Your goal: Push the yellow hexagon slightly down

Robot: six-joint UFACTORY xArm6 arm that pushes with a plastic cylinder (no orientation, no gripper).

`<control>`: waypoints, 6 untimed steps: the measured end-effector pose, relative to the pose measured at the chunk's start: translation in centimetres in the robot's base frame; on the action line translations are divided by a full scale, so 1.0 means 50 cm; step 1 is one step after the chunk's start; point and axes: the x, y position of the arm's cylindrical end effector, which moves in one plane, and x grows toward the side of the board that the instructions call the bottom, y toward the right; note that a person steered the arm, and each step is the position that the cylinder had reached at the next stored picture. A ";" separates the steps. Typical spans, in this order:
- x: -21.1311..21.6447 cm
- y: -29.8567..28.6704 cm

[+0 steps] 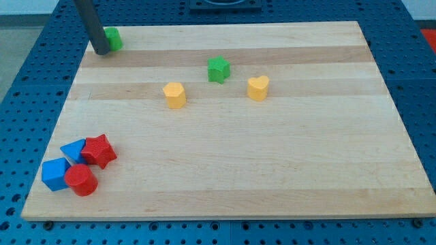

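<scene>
Currently my tip [101, 51] touching green block [113, 39], yellow hexagon [174, 94] well apart

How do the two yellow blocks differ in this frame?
Shape: the yellow hexagon has flat sides, while the yellow heart has a notched top. Position: the hexagon sits toward the view's left, the heart toward the view's right and slightly higher. Neighbours: the green star lies closer to the heart than to the hexagon. My tip is nearer the hexagon, though touching neither. Both are yellow, similar in size, and stand alone.
</scene>
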 end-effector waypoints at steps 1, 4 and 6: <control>-0.008 0.000; 0.117 0.117; 0.213 0.256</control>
